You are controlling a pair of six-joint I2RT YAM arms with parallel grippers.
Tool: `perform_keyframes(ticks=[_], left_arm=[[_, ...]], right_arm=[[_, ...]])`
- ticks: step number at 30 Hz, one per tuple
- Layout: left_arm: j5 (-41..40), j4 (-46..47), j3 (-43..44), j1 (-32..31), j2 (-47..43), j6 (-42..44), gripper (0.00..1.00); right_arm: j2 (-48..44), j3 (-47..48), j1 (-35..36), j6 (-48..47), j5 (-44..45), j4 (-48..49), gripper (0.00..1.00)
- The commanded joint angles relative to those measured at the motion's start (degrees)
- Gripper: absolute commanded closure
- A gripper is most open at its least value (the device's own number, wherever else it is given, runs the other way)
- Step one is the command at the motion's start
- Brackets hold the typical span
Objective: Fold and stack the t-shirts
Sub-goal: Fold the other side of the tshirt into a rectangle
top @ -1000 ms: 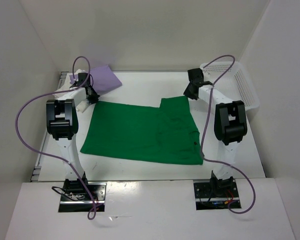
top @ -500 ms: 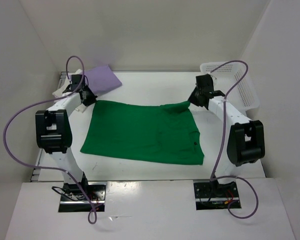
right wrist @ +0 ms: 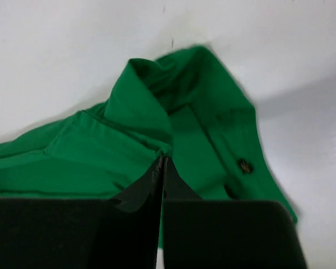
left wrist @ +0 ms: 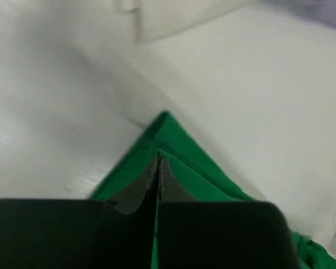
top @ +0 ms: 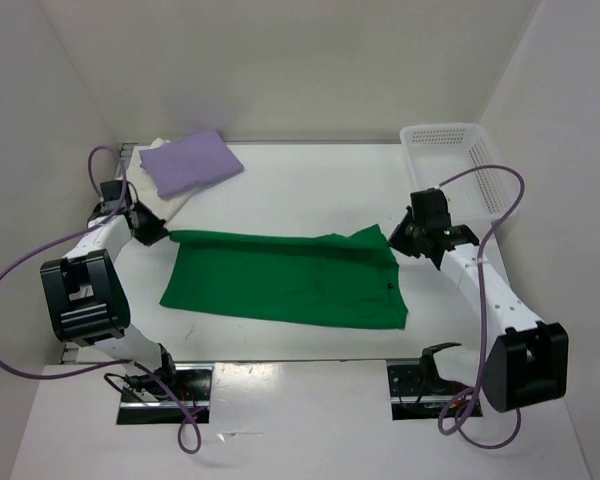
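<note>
Pinching the green t-shirt (top: 290, 285) mid-table by its far corners, we have left gripper (top: 152, 232) and right gripper (top: 400, 238) both clamped on cloth, likely to fold that edge toward 6 o'clock. Lavender t-shirt (top: 188, 163) sits folded on white t-shirt (top: 172, 203) at 10 o'clock. Basket (top: 442, 129) at 2 o'clock, nothing seen inside.

Robotics laboratory test cell. We note a white table (top: 300, 180) enclosed by plain white panel walls (top: 310, 70). Two robot arms (top: 80, 300) rise from metal base plates (top: 165, 385) bolted at its near edge, trailing loose purple cables (top: 10, 272). A white perforated basket (top: 480, 170) stands at the far right corner.
</note>
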Motion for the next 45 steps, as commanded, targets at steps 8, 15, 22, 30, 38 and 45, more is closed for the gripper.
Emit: perform_keyframes(ticks=[8,15,22,30,38,45], left_arm=[[6.4,-1.1,-4.1,5.1,-1.0,-0.8,1.00],[5.8,-4.7,-7.4,5.1,-5.1,1.5,0.99],[2.5,-9.7,-11.1,6.6,-12.2,1.4,0.77],[1.5,-11.1,-8.3,4.1,-17.0,-1.4,0.72],[3.3,-2.3,-9.9,-13.3,-15.6,-4.6,0.69],[5.9,-1.8,-9.8,-13.9,0.4,-4.1,0.75]], right_arm=[[-10.8,-4.1,2.9,8.7,-4.7,-14.8,0.99],[-16.5,-3.0,5.0,11.9,-2.8,-24.0,0.99],[-18.9,1.7,5.6,11.4,-1.5,-32.3,0.80],[-15.9,2.4,6.1,7.6,-3.0,-26.1,0.76],[4.7,2.2,18.2,6.5,0.9,-1.5,1.00],[19.3,7.2,24.9,4.8,7.0,5.6,0.78]])
